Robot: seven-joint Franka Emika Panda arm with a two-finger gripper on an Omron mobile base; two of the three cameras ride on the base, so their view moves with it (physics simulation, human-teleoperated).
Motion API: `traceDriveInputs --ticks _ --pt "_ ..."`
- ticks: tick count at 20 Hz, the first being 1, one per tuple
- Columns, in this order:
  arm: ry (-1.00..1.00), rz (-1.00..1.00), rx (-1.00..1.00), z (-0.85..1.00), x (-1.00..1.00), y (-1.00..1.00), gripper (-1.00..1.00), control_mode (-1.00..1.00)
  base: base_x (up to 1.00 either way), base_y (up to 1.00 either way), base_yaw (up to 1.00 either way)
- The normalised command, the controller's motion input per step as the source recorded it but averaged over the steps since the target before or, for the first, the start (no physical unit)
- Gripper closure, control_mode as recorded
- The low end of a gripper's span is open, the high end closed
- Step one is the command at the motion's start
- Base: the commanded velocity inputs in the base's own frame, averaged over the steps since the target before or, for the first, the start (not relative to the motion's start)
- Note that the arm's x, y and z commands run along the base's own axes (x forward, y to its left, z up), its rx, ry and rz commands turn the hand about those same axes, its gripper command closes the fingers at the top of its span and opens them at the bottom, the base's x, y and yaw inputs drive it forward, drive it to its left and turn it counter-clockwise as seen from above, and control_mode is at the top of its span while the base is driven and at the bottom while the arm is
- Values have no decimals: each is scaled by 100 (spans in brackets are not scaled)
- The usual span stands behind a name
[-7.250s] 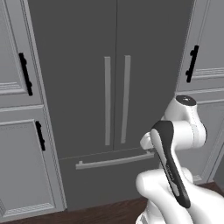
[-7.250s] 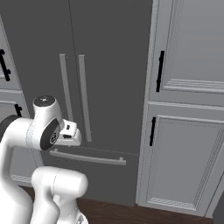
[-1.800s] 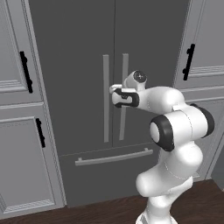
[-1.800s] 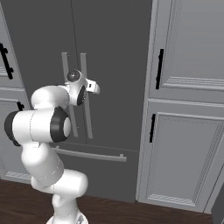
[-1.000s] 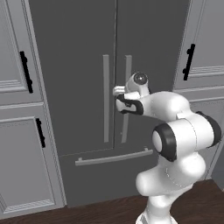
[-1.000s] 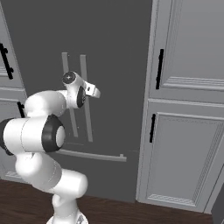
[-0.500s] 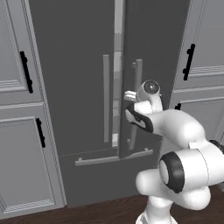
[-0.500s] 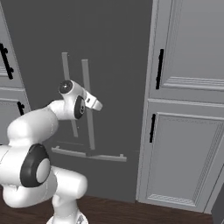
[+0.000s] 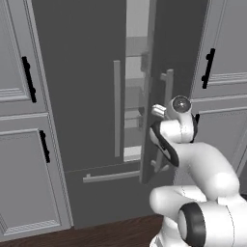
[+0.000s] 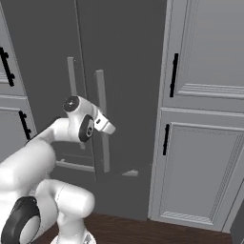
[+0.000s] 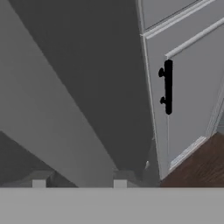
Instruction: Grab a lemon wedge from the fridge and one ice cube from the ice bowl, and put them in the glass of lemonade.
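Grey panelled cabinets [image 9: 24, 159] with black handles flank the fridge [image 9: 82, 96], a tall dark grey two-door unit whose right door [image 9: 152, 72] stands partly ajar, showing a pale interior with shelves. Gripper [image 11: 78, 177] sits at the right door's long light grey bar handle [image 10: 102, 119], fingers either side of it, jaws closed on it.

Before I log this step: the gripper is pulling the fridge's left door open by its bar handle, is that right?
Not quite: it is the right door of the fridge that stands ajar, as the left base view shows. The gripper is at that door's bar handle; the left door is shut.
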Motion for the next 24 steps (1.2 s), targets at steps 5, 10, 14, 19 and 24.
traceDriveInputs --ticks 5,10,14,19,24 --pt "0 -25 11 0 -63 -98 100 -100 0 0 0" --pt "1 -25 6 2 -35 -72 -100 -100 0 0 0" --pt "2 -16 5 25 -27 -61 -100 -100 0 0 0" --pt "0 -5 3 43 -50 2 -100 -100 0 0 0" --pt "2 -5 0 44 -48 47 -100 -100 0 0 0"
